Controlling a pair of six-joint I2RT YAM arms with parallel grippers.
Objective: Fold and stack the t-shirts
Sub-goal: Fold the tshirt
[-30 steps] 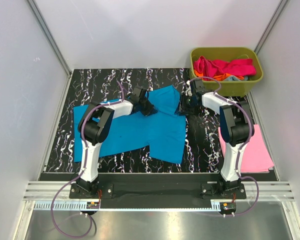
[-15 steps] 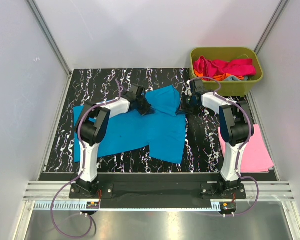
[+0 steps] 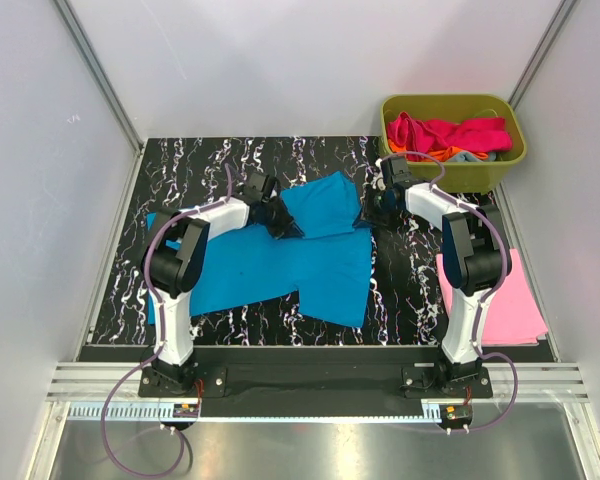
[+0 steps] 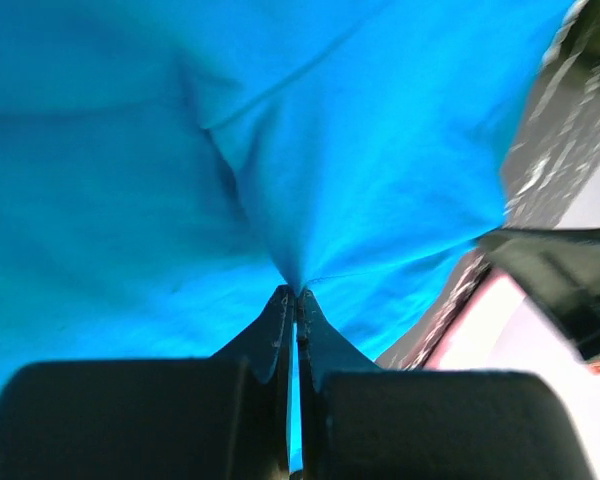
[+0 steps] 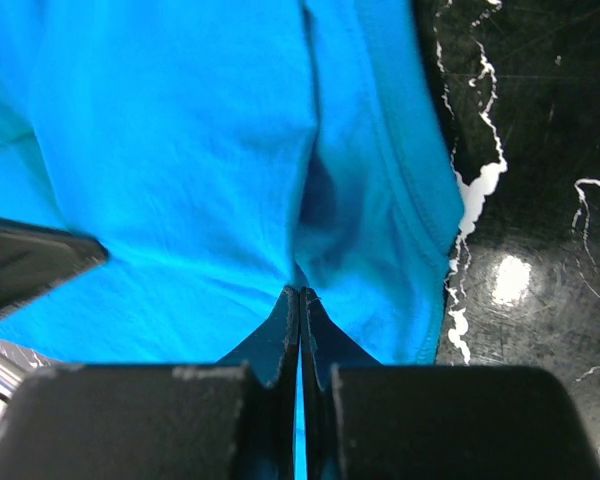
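The bright cyan-blue t-shirt (image 3: 280,265) lies spread on the black marbled table (image 3: 195,165), its upper part lifted and folded over toward the middle. My left gripper (image 3: 280,218) is shut on a pinch of the blue cloth (image 4: 310,190) at the left corner of the folded part. My right gripper (image 3: 372,208) is shut on the blue cloth (image 5: 230,150) at the shirt's upper right edge. A light pink t-shirt (image 3: 505,305) lies flat at the right edge of the table. Magenta, orange and grey-blue shirts (image 3: 450,137) are heaped in the tub.
The olive-green plastic tub (image 3: 458,172) stands at the far right corner, just behind my right arm. Grey walls with metal rails enclose the table on the left, back and right. Bare marbled table shows in the right wrist view (image 5: 540,180).
My left gripper has moved slightly left and toward the front, pulling the folded blue cloth with it. The right gripper has shifted only slightly, closing on the cloth.
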